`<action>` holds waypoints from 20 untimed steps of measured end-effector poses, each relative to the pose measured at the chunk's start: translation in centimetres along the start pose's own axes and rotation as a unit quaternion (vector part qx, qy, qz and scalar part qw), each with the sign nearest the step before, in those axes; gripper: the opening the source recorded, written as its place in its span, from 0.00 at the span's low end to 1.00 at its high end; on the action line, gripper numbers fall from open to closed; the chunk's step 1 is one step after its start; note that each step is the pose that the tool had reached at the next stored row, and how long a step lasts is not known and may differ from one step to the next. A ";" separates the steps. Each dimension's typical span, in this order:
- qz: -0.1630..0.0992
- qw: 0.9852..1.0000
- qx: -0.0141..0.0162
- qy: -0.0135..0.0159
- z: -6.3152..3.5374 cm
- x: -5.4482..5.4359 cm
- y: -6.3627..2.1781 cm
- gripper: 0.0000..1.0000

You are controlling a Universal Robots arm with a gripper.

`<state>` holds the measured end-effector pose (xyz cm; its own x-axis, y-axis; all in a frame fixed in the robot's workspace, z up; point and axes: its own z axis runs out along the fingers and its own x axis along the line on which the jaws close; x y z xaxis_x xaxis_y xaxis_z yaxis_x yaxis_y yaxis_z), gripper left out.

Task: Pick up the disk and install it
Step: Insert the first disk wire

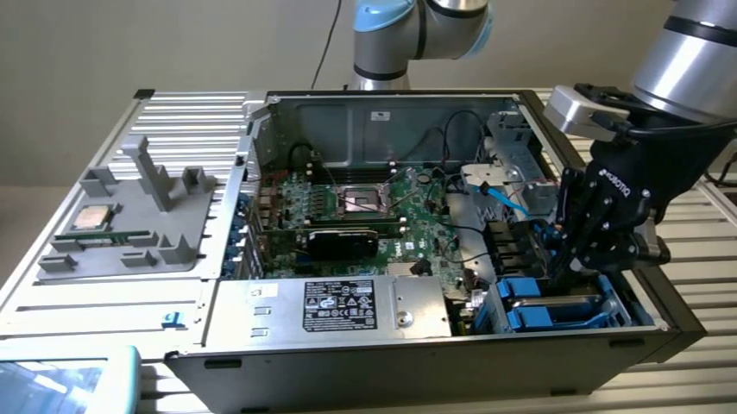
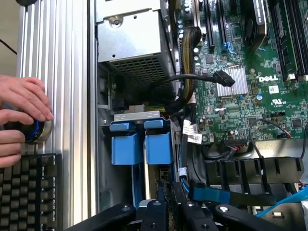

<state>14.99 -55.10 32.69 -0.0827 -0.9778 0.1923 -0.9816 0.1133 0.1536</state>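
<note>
Nearest me, the disk [image 1: 551, 310], in its blue carrier, sat in the corner bay of the case [image 1: 403, 358] on the exterior view's right. The fingers [image 1: 574, 246] reached down to it, drawn nearly shut; whether they gripped it I couldn't tell. Seating it seemed to want a square, even push, clear of the blue cable [image 1: 507, 200] behind.

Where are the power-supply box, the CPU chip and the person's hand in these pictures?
power-supply box [image 1: 340, 306], exterior view, on its black label.
CPU chip [image 1: 92, 217], exterior view, centre of its silver top.
person's hand [image 2: 21, 98], wrist view, on the curled fingers.
</note>
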 end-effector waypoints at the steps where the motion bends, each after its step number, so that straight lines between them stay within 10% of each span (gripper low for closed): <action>1: 0.000 1.000 0.000 0.000 0.04 0.0 -0.01 0.16; 14: 0.002 1.000 0.002 -0.001 -0.11 -0.1 0.02 0.24; 20: 0.002 1.000 0.002 0.000 -2.08 0.3 0.14 0.24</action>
<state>15.19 -55.00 34.79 -0.0866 -0.9773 0.1933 -0.9821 0.1164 0.1484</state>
